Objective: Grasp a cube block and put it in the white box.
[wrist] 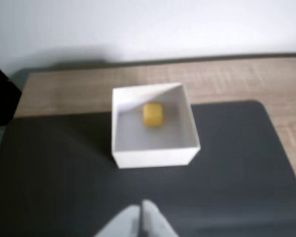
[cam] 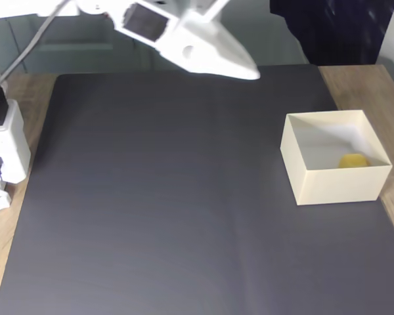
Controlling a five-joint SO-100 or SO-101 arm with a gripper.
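Note:
The yellow cube block (wrist: 153, 114) lies on the floor of the white box (wrist: 153, 157), toward its far wall in the wrist view. From the fixed view, the cube block (cam: 352, 161) shows just above the near wall of the white box (cam: 335, 187), which sits at the right edge of the dark mat. My white gripper (wrist: 141, 210) enters the wrist view from the bottom, fingers together and holding nothing, well short of the box. In the fixed view the gripper (cam: 249, 71) hangs high over the mat's far side, left of the box, shut.
A dark grey mat (cam: 157, 210) covers most of the wooden table (wrist: 237, 79). The arm's white base (cam: 3, 157) stands at the left edge in the fixed view. A dark object (cam: 328, 29) sits behind the table at the top right.

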